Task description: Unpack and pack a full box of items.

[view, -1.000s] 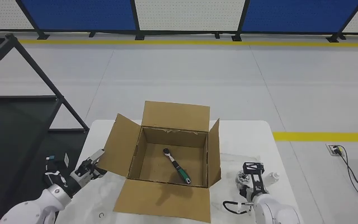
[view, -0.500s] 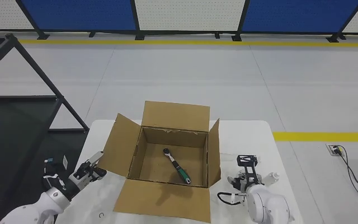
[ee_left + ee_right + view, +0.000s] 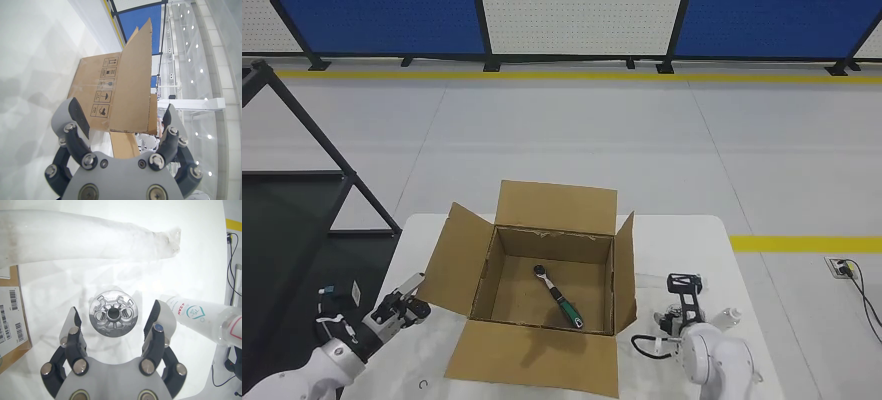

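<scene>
The open cardboard box [image 3: 555, 208] stands in the middle of the white bench [image 3: 682, 240] with all four flaps folded outward. On its floor lies a ratchet wrench [image 3: 560, 297] with a green handle, set at a slant. It is the one item seen inside the box. The left tool [image 3: 122, 106] sits raised on the box's left side, just beside the outer edge of the left flap. Its fingers are spread wide and hold nothing. In the left wrist view that flap's edge lines up in the gap between them, and whether it touches either pad cannot be told. The right tool [image 3: 115, 308] hangs over the bench on the box's right side, close to the right wall, pointing down. Its fingers are parted wide around a round metal part [image 3: 114, 321], a disc with a centre hole and cut-outs. The disc lies flat on the bench, with bare bench showing between it and each pad, so the tool grips nothing. On the side of the tool away from the box, a clear bottle [image 3: 198, 317] stands upright, its base just beside the outer face of a finger. A long white wrapped roll [image 3: 85, 236] lies on the bench beyond the disc, reaching away from the box's right wall.
</scene>
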{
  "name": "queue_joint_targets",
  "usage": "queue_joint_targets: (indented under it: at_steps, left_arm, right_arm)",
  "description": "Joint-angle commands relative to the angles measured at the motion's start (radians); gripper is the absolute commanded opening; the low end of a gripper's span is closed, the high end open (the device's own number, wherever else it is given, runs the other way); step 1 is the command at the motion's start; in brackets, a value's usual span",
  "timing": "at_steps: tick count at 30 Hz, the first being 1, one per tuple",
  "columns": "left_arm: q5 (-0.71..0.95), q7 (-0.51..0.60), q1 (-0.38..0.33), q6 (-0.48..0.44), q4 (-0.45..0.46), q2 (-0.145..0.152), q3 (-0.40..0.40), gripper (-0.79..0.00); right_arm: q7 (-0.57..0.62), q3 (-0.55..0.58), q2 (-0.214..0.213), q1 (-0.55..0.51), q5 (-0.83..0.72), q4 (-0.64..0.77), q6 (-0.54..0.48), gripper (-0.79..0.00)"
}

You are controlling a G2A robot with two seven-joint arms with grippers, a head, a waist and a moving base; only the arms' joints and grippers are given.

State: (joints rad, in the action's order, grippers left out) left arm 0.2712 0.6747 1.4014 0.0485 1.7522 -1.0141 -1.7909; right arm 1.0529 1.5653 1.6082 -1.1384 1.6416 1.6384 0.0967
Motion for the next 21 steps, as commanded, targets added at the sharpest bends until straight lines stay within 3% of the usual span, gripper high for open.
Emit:
queue_joint_targets:
  at_steps: [1, 10, 21]
  left_arm:
    - [0.0, 0.0, -0.003, 0.002, -0.001, 0.0, 0.002, 0.0]
    - [-0.002, 0.003, -0.014, 0.003, -0.008, 0.003, 0.011, 0.0]
    - [0.02, 0.006, -0.026, -0.009, -0.024, 0.001, 0.04, 0.0]
  right_arm:
    - [-0.003, 0.001, -0.002, -0.006, -0.005, 0.009, 0.0, -0.785]
    - [-0.029, -0.014, -0.008, -0.067, 0.001, 0.155, 0.009, -0.785]
    - [0.022, -0.092, -0.007, -0.104, 0.038, 0.529, 0.042, -0.785]
